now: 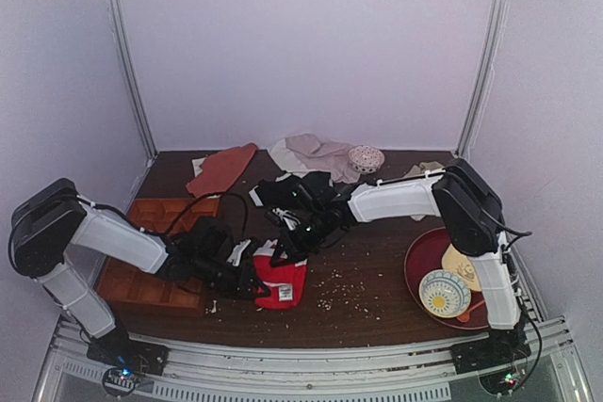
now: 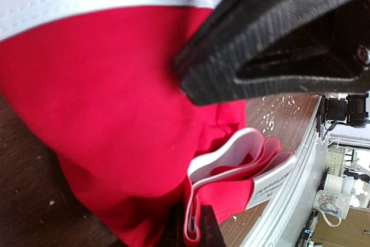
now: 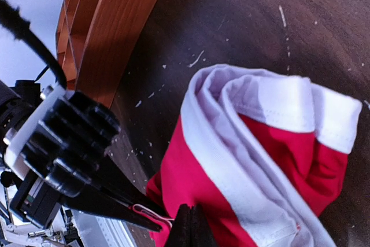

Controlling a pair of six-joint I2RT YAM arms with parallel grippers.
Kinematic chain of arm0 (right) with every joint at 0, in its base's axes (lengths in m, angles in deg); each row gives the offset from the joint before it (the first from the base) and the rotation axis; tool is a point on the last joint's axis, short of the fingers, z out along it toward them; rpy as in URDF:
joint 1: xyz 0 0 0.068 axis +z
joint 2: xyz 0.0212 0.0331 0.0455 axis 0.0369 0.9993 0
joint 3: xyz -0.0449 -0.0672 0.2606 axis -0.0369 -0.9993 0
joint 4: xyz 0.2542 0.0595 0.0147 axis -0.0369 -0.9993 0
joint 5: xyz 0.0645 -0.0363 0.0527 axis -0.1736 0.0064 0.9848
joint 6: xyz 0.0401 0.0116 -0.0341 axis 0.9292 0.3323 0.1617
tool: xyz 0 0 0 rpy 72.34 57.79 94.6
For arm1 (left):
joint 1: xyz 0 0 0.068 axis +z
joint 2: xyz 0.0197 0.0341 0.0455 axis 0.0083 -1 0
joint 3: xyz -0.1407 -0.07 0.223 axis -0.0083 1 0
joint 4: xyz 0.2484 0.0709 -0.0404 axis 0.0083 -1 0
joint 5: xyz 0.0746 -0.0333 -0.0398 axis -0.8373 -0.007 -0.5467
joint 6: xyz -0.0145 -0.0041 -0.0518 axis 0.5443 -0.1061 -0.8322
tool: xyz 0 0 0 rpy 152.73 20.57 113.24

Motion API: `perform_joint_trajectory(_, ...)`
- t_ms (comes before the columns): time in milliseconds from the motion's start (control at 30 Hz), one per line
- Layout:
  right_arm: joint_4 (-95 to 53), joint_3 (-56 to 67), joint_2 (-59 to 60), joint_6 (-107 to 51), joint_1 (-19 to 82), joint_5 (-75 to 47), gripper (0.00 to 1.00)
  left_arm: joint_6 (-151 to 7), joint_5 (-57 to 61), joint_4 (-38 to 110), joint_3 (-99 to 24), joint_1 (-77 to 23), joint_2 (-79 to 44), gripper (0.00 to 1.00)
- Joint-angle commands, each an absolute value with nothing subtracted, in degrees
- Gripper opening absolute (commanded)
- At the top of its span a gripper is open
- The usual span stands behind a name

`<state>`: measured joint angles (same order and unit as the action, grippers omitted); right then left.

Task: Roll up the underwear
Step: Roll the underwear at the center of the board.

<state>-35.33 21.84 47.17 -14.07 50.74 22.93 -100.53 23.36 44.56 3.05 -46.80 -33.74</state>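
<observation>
Overhead cam's kinda soft and washed out, flat even light off the pale walls, dark counter [image 1: 377,270] swallowing detail. Left wrist view is mushy up close, red underwear [image 2: 115,120] oversaturated. Right wrist is sharper, brightest toward 10 o'clock, softer around 8.
</observation>
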Motion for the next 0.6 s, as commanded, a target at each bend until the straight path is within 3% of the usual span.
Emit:
perform_joint_trajectory(0,-40.18,22.84,50.23,-14.52,51.22,17.54,0.0,-100.91,23.61,37.45,2.6,-47.1,-34.51,0.0)
perform_joint_trajectory(567,-45.38,22.25,53.61,-13.25,51.48,6.7,0.0,-100.45,25.35,30.84,0.48,-47.15,-32.48,0.0)
